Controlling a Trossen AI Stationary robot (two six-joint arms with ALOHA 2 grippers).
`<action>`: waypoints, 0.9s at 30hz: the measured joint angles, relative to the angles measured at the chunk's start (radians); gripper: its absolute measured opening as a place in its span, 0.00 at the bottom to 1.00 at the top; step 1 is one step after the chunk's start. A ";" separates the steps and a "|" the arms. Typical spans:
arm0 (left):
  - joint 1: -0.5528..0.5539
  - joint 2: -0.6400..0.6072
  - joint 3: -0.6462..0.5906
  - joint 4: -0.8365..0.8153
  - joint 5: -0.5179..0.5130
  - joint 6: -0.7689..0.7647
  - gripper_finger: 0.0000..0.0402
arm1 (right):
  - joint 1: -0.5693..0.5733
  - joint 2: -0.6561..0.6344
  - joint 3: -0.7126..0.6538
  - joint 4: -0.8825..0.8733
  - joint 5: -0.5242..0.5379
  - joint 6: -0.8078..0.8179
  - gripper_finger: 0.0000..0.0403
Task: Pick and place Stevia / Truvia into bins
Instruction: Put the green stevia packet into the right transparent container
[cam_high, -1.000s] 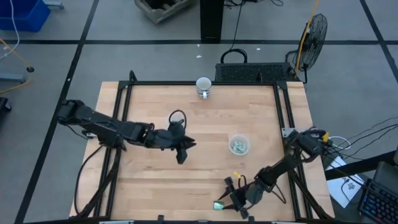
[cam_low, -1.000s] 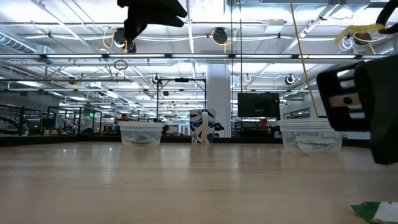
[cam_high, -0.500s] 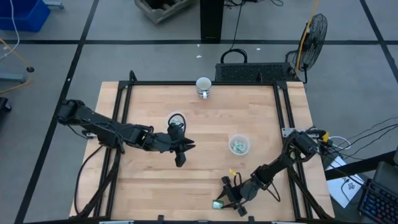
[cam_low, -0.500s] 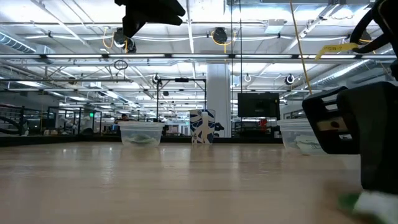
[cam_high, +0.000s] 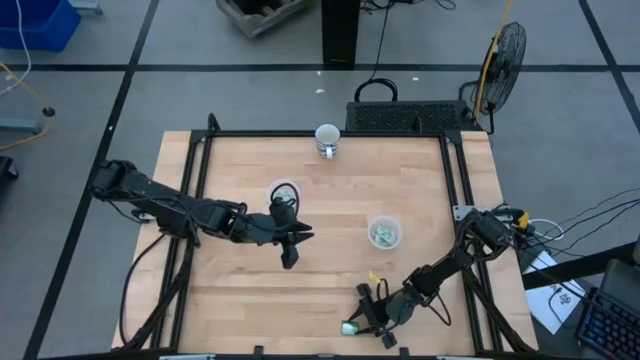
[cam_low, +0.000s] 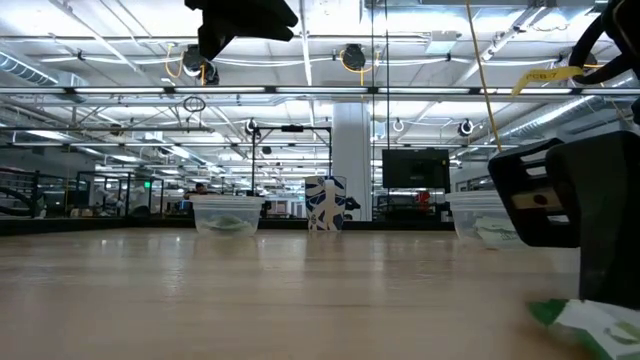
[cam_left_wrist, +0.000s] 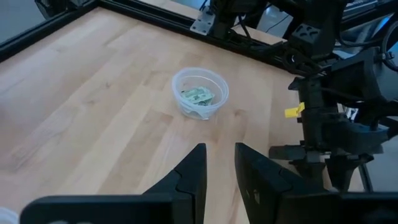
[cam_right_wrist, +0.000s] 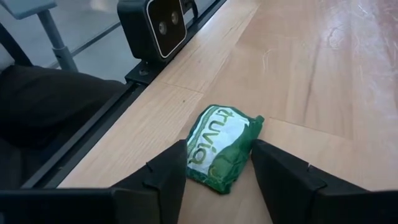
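A green and white Truvia sachet (cam_right_wrist: 221, 148) lies flat on the table by its near edge; it also shows in the high view (cam_high: 349, 327) and the low view (cam_low: 590, 322). My right gripper (cam_right_wrist: 219, 163) is open, low over the table. Its fingers stand close on either side of the sachet. My left gripper (cam_high: 290, 248) hangs above the table's middle, slightly open and empty (cam_left_wrist: 219, 155). One clear cup (cam_high: 284, 192) with sachets stands just beyond it. The other clear cup (cam_high: 384, 232) also holds sachets (cam_left_wrist: 198, 96).
An opaque white cup with a blue pattern (cam_high: 327, 138) stands at the table's far edge. The low camera (cam_right_wrist: 152, 28) and the black frame rail (cam_right_wrist: 93, 130) run along the near edge beside the sachet. Bare wood lies between the two cups.
My right gripper has come down low at the sachet, still open, and now has it between its fingers. The sachet has stayed on the table.
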 joint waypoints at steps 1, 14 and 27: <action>0.000 0.000 0.000 0.000 0.000 0.004 0.22 | 0.000 0.000 0.000 0.000 0.001 0.001 0.41; 0.000 0.000 0.000 -0.002 0.000 0.007 0.22 | -0.002 -0.039 -0.005 0.013 0.008 -0.023 0.14; 0.000 0.000 0.000 -0.017 0.001 0.005 0.22 | -0.003 -0.561 -0.005 -0.766 0.391 -0.054 0.13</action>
